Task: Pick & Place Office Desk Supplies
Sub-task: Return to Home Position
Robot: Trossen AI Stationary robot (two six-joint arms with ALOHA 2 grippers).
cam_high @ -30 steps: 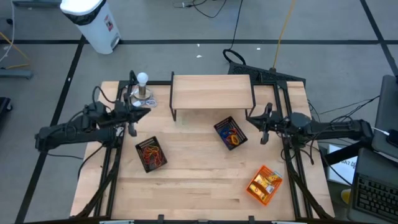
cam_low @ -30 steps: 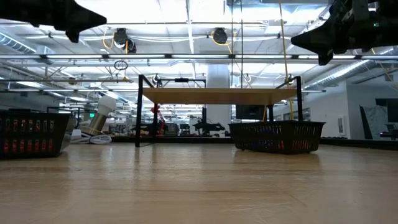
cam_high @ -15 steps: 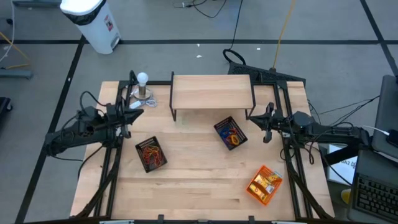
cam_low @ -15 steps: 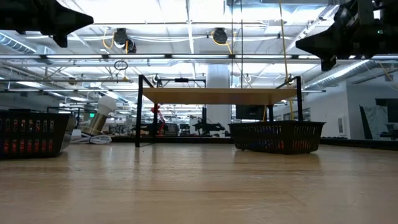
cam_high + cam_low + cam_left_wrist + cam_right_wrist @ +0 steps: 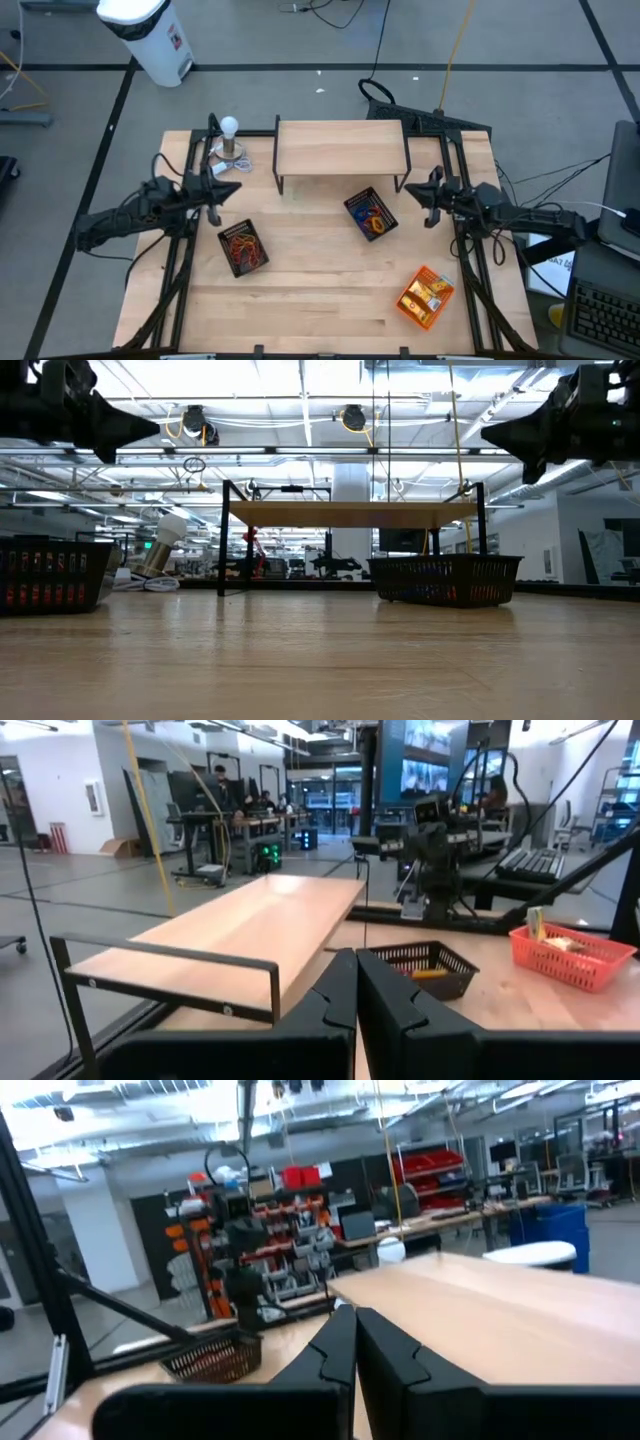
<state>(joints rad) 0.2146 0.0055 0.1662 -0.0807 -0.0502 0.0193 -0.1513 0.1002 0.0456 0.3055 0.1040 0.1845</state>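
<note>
Over the last second both arms have stayed near the bench's sides. The left tool [image 5: 215,191] now sits slightly nearer the middle, and the right tool [image 5: 432,197] has hardly shifted. Each tool's fingers are pressed together, hold nothing, and hang above the pale wooden bench [image 5: 320,300].

Nearest, an orange rectangular plastic tray [image 5: 405,306] holds glossy, flat yellow-and-white packets [image 5: 428,292]. Beyond it, the left black slotted plastic tray [image 5: 223,237] contains a tangle of thin red and orange rubber-band loops [image 5: 243,247]. The right black slotted plastic tray [image 5: 352,205] contains blue and orange pieces [image 5: 374,218]. Farther back stand a smooth wooden shelf on thin black metal legs [image 5: 340,148] and a small white-bulbed lamp [image 5: 229,140].

Risk, as judged: the right tool is close to a shelf leg, and the left tool is close to the lamp. A wide swing during retraction could strike either. The black trays look light, so a knock could shift them and spill the springy loops.
</note>
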